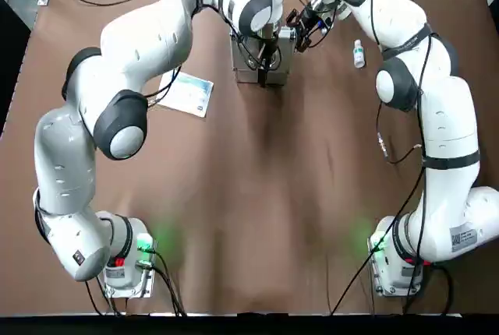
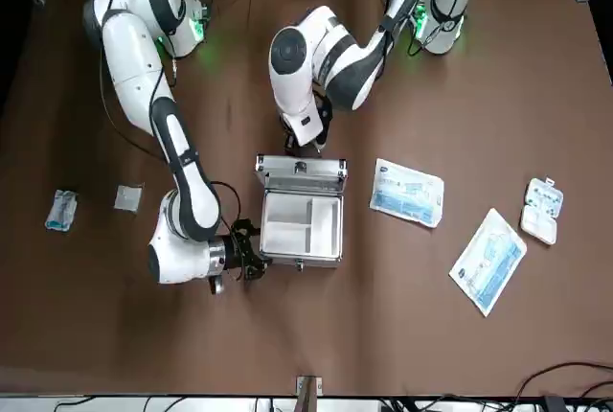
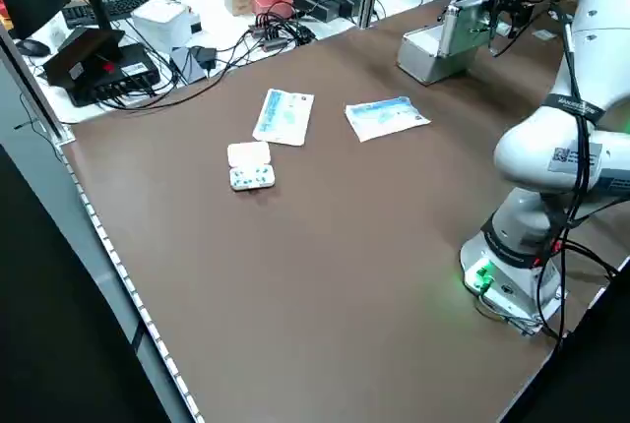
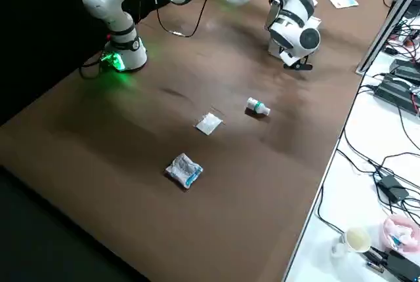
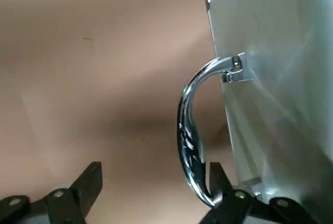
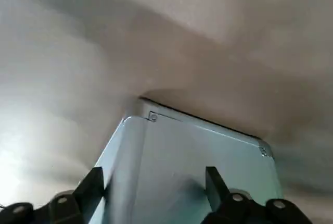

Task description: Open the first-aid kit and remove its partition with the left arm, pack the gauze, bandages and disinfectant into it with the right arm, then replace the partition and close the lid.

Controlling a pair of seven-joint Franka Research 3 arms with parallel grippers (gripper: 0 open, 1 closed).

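Note:
The silver first-aid kit stands open at the table's far middle, its lid upright. The cream-white partition lies inside it. My left gripper is open just behind the lid, with the lid's chrome handle close to one finger. My right gripper is partly closed at the kit's side wall, low over the table. The disinfectant lies to the right of the kit. A small white gauze packet and a blue-white bandage pack lie farther right.
Two flat blue-white packets and a small pill box lie on the robot's left half of the table. Cables and boxes crowd the bench beyond the table's far edge. The near half of the brown table is bare.

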